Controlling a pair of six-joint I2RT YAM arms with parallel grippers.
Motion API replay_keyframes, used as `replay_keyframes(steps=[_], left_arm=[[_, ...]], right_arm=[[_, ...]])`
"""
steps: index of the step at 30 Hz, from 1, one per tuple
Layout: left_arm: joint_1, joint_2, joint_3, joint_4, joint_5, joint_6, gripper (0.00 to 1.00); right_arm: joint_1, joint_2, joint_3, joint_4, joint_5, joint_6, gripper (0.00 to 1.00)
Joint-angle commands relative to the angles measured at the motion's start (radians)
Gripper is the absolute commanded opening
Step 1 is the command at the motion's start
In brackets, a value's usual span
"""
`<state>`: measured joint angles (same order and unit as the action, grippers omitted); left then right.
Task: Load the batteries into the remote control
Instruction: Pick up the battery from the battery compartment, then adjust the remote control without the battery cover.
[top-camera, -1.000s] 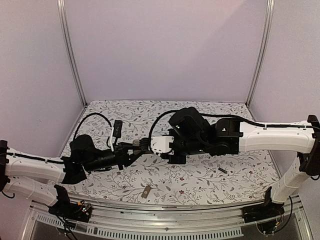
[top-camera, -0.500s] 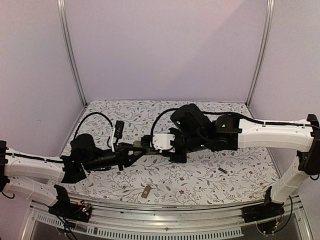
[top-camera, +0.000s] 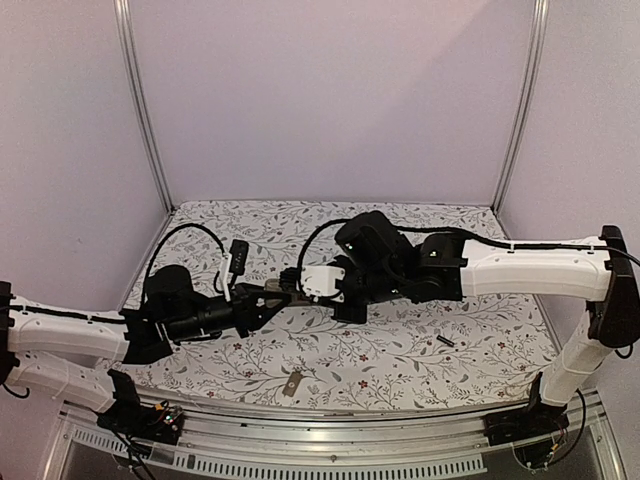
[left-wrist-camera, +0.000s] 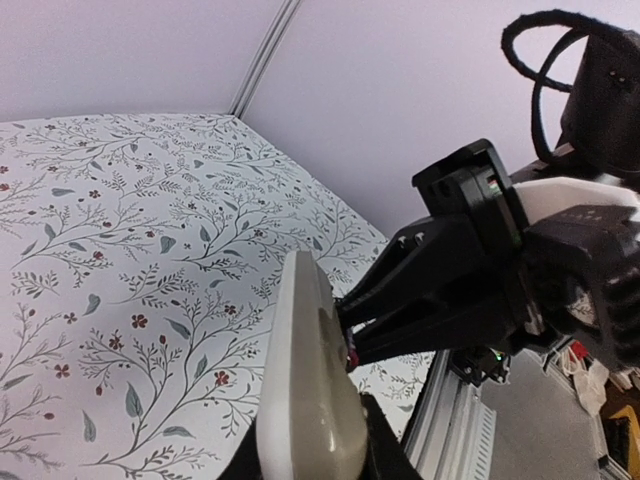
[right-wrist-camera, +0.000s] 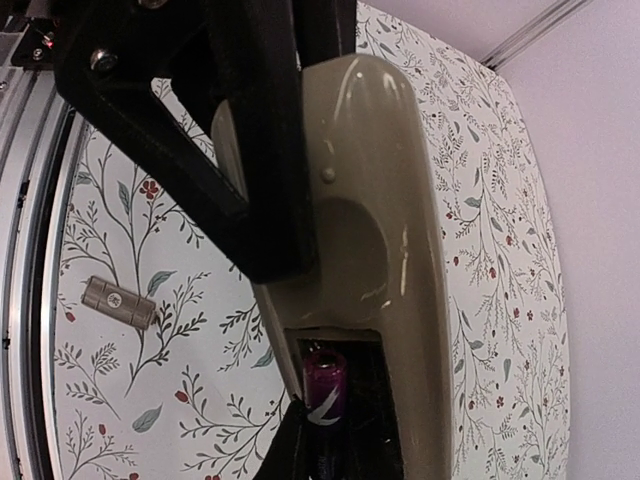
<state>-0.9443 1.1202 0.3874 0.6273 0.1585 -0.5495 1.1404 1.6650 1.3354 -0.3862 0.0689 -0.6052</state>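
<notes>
**Remote control** (right-wrist-camera: 375, 200): slim handset held off the bench (top-camera: 400, 365), in mid-air between the two arms. Its grey-tan underside faces the right wrist camera and its battery compartment is uncovered.

**Left gripper** (top-camera: 262, 297): jaws clamped on the remote control, one black finger (right-wrist-camera: 200, 130) lying along its flank.

**Right gripper** (top-camera: 298, 284): tips at the open compartment, touching the remote. Only one finger shows clearly beside the battery, but the jaws most likely grip it.

**Purple battery** (right-wrist-camera: 325, 385): thin cylinder with its light end poking into the mouth of the compartment, at the right gripper's tips.

**Second battery** (top-camera: 445, 342): lies on the floral bench cover, to the right and well apart from the remote.

**Grey-tan cover piece** (top-camera: 292, 384): small rectangle lying flat on the bench near its front edge, below the held remote.
</notes>
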Motion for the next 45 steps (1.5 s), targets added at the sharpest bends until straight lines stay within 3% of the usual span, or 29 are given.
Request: replay_keyframes(steps=[1,8,19,26,31,36,38,41,45], left_arm=[[-0.008,-0.047,0.030,0.065,0.039,0.015,0.00],[-0.008,-0.047,0.030,0.042,0.015,0.006,0.00],[-0.003,-0.043,0.001,0.017,-0.110,-0.040,0.00],[0.134,0.104,-0.144,0.315,0.072,-0.306,0.00],[0.148,0.279,-0.209,0.592,0.153,-0.411,0.00],[0.153,0.534,-0.269,1.084,0.200,-0.505,0.00],[0.166,0.672,-0.258,1.205,0.210,-0.578,0.00],[0.176,0.822,-0.204,1.213,0.246,-0.657,0.00],[0.168,0.779,-0.178,1.206,0.236,-0.587,0.00]], right_arm=[[-0.018,0.020,-0.018,0.011,0.042,0.007,0.09],[-0.019,-0.003,0.020,-0.028,0.056,0.013,0.06],[-0.019,0.029,0.126,-0.279,0.091,0.097,0.04],[-0.025,0.051,0.138,-0.286,0.130,0.095,0.04],[-0.026,0.087,0.173,-0.301,0.140,0.047,0.04],[-0.011,0.130,0.204,-0.340,0.165,0.019,0.05],[-0.011,0.150,0.208,-0.344,0.164,0.016,0.05],[-0.013,0.159,0.197,-0.335,0.139,0.015,0.05],[-0.021,0.169,0.176,-0.315,0.113,0.018,0.05]])
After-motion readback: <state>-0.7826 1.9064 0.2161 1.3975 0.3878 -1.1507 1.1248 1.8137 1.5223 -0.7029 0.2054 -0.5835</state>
